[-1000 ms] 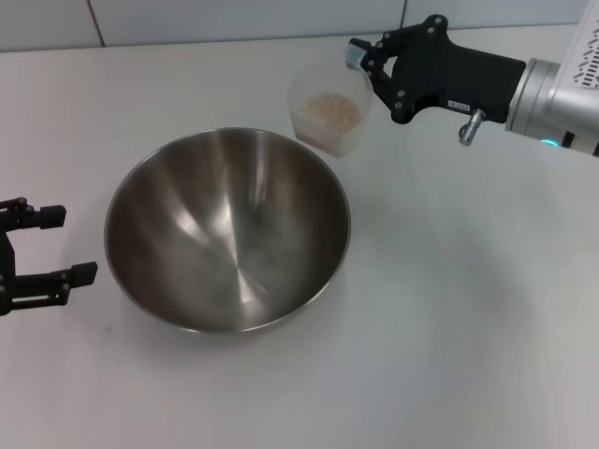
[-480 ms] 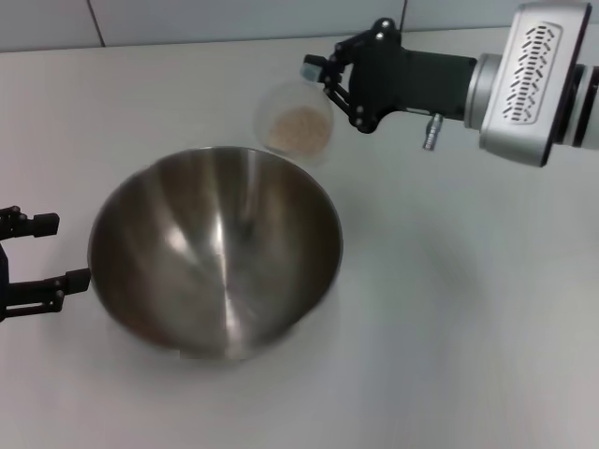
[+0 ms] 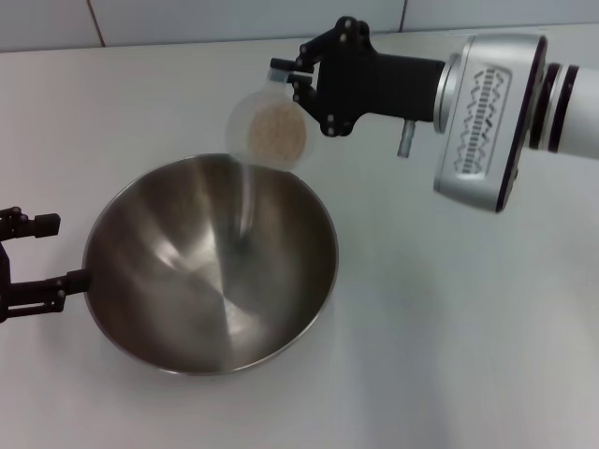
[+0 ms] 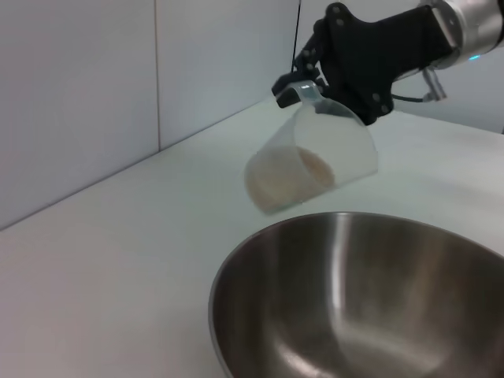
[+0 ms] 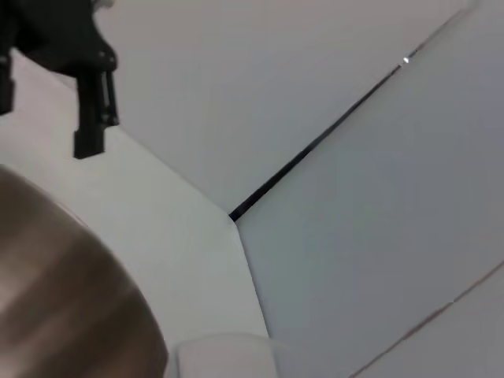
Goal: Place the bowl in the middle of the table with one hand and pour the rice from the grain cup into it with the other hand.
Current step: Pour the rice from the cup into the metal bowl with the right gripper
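The steel bowl point(image 3: 211, 271) stands on the white table point(image 3: 449, 337), left of the middle. My right gripper point(image 3: 293, 80) is shut on the clear grain cup point(image 3: 266, 131) and holds it tilted over the bowl's far rim, mouth facing the bowl. The rice point(image 3: 274, 137) lies inside the cup; a faint pale streak runs from its lip into the bowl. My left gripper point(image 3: 42, 258) is open beside the bowl's left rim. The left wrist view shows the bowl point(image 4: 354, 307), the tilted cup point(image 4: 315, 165) with rice point(image 4: 287, 175), and the right gripper point(image 4: 304, 83).
A tiled wall point(image 3: 187, 19) runs along the table's far edge. The right wrist view shows part of the bowl point(image 5: 63, 299), the left gripper point(image 5: 83, 79) farther off, and the wall.
My right gripper has carried the cup left, up over the bowl's far rim, and tilted it further. The left gripper has stayed beside the bowl.
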`<state>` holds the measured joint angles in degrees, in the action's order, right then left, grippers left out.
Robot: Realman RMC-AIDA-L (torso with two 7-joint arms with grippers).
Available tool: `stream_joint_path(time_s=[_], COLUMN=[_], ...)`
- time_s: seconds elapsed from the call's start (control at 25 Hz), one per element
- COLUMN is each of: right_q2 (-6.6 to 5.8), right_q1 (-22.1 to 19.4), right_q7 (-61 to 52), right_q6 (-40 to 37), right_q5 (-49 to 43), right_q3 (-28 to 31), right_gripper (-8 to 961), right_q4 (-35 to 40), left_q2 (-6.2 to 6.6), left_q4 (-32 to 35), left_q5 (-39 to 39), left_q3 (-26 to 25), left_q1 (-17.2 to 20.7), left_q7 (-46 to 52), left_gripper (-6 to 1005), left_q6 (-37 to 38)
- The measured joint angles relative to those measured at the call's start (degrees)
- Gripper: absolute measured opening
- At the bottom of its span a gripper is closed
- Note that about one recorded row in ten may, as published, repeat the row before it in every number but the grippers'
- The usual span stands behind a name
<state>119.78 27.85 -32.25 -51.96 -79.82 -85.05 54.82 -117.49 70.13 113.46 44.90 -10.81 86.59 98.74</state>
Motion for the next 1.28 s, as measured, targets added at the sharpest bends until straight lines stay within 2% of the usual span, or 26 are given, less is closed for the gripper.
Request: stream_joint_path(time_s=[0.04, 0.2, 0.24, 0.4, 0.88, 1.0, 1.28], right_q2=[0.0, -0.25, -0.25, -0.41, -0.4, -0.38, -0.26], right_q1=[0.0, -5.1, -5.1, -8.0, -12.0, -13.3, -14.5], right_q7=[0.0, 2.4, 2.4, 6.7, 17.5, 22.7, 29.6], right_q6=[0.0, 4.5, 4.5, 11.0, 14.3, 18.2, 22.6], right_q5=[0.0, -0.3, -0.3, -0.6, -2.4, -2.4, -2.5], right_q3=[0.0, -6.0, -6.0, -11.9, -18.8, -22.1, -25.5], right_gripper=[15, 15, 15, 14, 14, 15, 14], right_q4=[0.0, 8.4, 8.4, 14.1, 20.2, 21.8, 23.0], left_q2=[0.0, -0.02, -0.02, -0.02, -0.09, -0.11, -0.11], left_q4=[0.0, 0.0, 0.0, 0.0, 0.1, 0.0, 0.0], left_q5=[0.0, 0.0, 0.0, 0.0, 0.0, 0.0, 0.0], left_q3=[0.0, 0.0, 0.0, -0.1, -1.3, -1.5, -1.5], left_q1=[0.0, 0.0, 0.0, -0.2, 0.0, 0.0, 0.0], left_q7=[0.0, -0.1, -0.1, -0.2, -0.2, -0.2, -0.3], left_gripper=[809, 809, 809, 810, 810, 810, 810], left_q6=[0.0, -0.1, -0.1, -0.1, 0.1, 0.1, 0.1])
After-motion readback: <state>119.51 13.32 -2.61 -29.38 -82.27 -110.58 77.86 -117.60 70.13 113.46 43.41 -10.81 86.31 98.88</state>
